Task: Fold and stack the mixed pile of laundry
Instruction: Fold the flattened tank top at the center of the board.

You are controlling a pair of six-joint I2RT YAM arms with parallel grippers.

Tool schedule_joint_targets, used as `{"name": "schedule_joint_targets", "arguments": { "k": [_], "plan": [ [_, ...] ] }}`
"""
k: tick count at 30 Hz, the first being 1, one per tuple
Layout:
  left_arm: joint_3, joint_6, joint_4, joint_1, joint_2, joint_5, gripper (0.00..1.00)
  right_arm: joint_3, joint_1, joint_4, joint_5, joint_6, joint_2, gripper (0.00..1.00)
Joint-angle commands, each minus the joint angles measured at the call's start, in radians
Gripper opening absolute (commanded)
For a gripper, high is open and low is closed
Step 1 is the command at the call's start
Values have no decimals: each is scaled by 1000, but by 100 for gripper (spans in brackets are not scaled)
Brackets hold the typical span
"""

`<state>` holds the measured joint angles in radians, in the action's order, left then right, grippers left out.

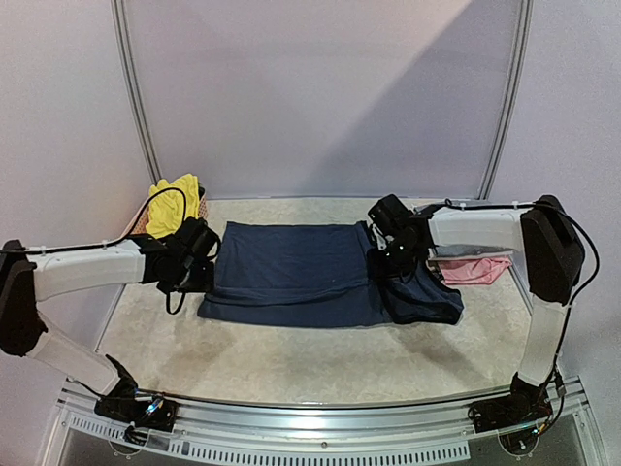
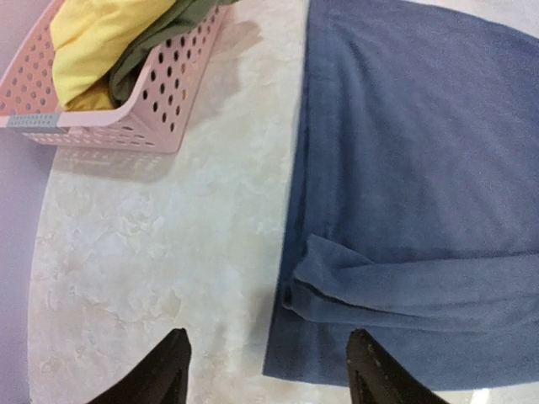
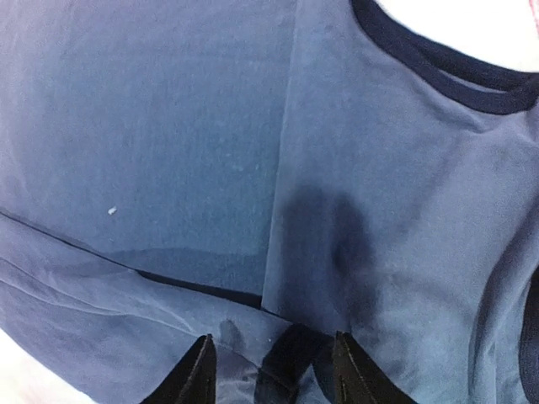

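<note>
A navy blue top (image 1: 291,272) lies flat in the middle of the table, one layer folded over another; its collar (image 3: 438,71) is at the right end. My left gripper (image 1: 206,254) hovers over the top's left edge. In the left wrist view it (image 2: 271,370) is open, straddling a corner of the top (image 2: 404,210) with nothing held. My right gripper (image 1: 380,254) is over the top's right part. In its wrist view it (image 3: 274,374) is open just above the blue cloth (image 3: 168,126). A yellow garment (image 1: 173,204) sits at the back left and a pink piece (image 1: 477,270) at the right.
A pink lattice basket (image 2: 160,93) at the back left holds the yellow garment (image 2: 93,42) and a grey-green one (image 2: 168,29). Bare marble table (image 2: 152,252) lies between basket and top. The pink piece sits under the right arm's forearm.
</note>
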<state>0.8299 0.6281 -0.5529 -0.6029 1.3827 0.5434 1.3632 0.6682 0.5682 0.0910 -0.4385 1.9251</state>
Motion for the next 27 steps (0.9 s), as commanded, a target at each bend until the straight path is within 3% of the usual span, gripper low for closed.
{"name": "schedule_joint_targets", "arguments": {
  "k": [1,5,10,14,18,27],
  "plan": [
    [-41,-19,-3,-122,-71,15,59,11,-1,42,11,5,-104,50],
    [-86,-73,146,-133,-35,-178,51,-50,45,6,-24,1,-190,51],
    [-78,-85,246,-142,75,-281,44,-139,137,-137,-219,8,-226,46],
    [-53,-82,274,-144,138,-283,40,-179,162,-239,-307,-5,-181,32],
    [-30,-86,275,-144,186,-262,39,-193,163,-279,-295,-9,-101,24],
    [12,-103,327,-109,291,-264,37,-227,162,-291,-201,-15,21,19]
  ]
}}
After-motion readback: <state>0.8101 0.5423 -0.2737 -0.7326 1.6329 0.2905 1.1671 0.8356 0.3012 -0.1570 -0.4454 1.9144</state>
